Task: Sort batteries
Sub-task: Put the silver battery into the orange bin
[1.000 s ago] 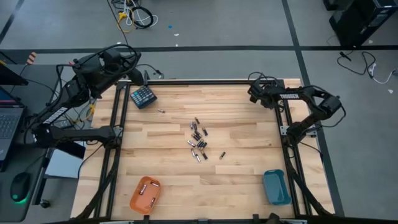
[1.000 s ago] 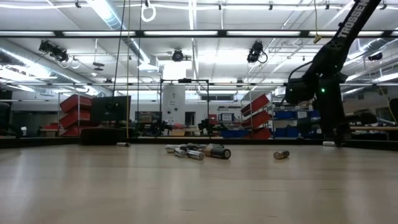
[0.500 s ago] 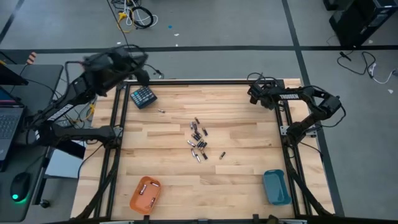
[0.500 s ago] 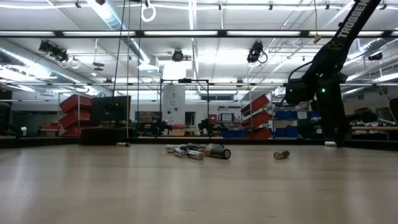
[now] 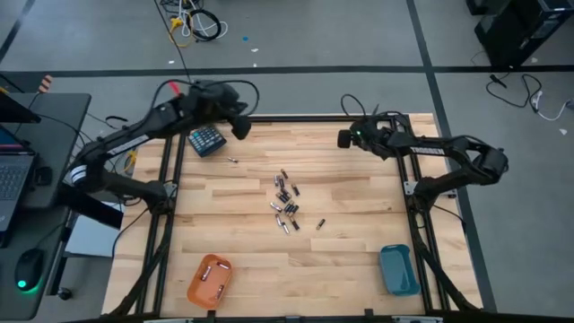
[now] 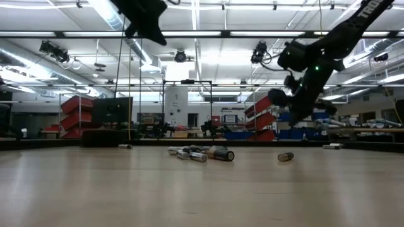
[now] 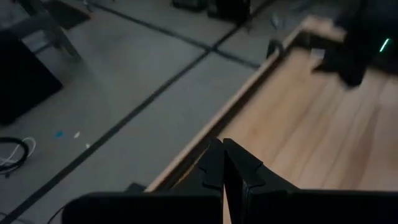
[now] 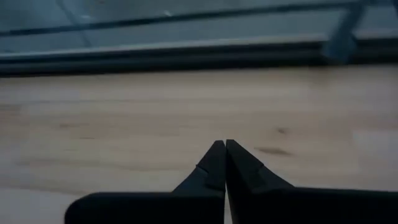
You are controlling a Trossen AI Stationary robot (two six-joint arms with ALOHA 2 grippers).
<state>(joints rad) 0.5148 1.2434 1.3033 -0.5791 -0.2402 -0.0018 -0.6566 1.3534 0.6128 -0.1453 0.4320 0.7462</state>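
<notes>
Batteries point(image 5: 287, 205) lie well below/between both closed, empty claws, left claw point(image 5: 240, 129) & right claw point(image 5: 344, 139): small, stiff, smooth, prob. roll, so pinch mid-body.

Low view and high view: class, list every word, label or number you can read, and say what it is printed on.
"TROSSEN", partly cut off: white letters along the dark robot arm at the low view's upper right.
Dark teal keypad-like block: markings too small to read.
Small dark and silvery cylindrical batteries: labels too small to read.
</notes>
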